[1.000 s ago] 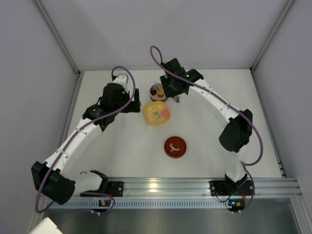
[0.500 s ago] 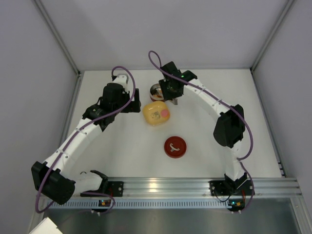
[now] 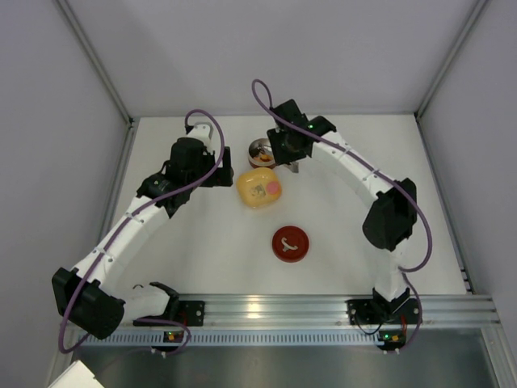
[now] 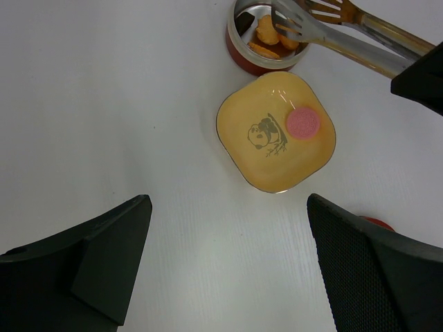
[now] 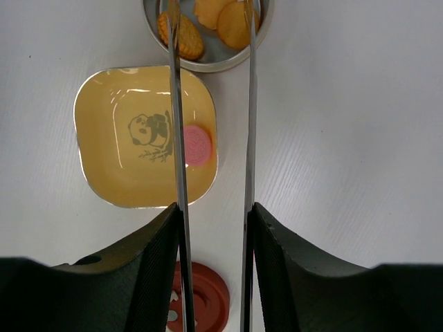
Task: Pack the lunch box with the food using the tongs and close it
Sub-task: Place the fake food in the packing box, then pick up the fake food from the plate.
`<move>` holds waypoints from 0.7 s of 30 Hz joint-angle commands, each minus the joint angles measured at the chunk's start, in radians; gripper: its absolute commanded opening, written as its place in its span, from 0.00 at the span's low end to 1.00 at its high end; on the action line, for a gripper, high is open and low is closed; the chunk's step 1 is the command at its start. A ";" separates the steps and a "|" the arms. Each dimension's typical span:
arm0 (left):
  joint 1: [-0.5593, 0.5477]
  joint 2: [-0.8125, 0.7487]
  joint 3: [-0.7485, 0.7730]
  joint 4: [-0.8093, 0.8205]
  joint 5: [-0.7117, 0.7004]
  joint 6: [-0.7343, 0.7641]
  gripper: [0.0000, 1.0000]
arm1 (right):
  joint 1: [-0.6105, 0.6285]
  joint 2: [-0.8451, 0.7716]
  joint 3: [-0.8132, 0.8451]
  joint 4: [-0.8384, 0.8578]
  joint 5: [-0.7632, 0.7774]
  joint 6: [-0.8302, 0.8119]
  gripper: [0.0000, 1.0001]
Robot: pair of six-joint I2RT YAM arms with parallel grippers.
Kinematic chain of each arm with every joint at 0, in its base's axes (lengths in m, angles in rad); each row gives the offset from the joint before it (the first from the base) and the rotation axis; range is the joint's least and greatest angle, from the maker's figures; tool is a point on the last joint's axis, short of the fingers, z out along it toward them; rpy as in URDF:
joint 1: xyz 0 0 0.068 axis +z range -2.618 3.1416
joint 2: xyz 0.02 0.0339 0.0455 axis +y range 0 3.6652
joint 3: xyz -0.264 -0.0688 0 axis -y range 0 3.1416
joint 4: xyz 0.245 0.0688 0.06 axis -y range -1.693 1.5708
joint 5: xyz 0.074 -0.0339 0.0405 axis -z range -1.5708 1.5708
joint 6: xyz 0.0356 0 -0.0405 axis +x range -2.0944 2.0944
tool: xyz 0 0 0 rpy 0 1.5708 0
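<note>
White table (image 5: pixel 332 138); right wrist shows tongs (image 5: pixel 177 124) over lunch box (image 5: pixel 208 67) (hidden overhead).

2 white arms (image 3: pixel 121 234), black joints (image 3: pixel 392 214), purple cables (image 3: pixel 216 133)

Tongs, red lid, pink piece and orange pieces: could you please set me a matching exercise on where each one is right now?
Things:
1. tongs
2. red lid
3. pink piece
4. orange pieces

Places:
A. on the yellow dish
B. inside the tin
C. held in the right tool
D. flat on the table, apart from the dish

Pairs: 1-C, 2-D, 3-A, 4-B
</note>
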 commanded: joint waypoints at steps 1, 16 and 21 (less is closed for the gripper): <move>0.001 0.007 -0.001 0.011 0.014 -0.005 0.99 | 0.015 -0.144 -0.056 0.010 0.011 0.001 0.43; 0.001 0.005 -0.001 0.012 0.021 -0.007 0.99 | 0.144 -0.291 -0.295 -0.013 0.071 0.015 0.43; 0.001 0.004 -0.003 0.012 0.021 -0.008 0.99 | 0.167 -0.277 -0.318 -0.012 0.083 0.018 0.42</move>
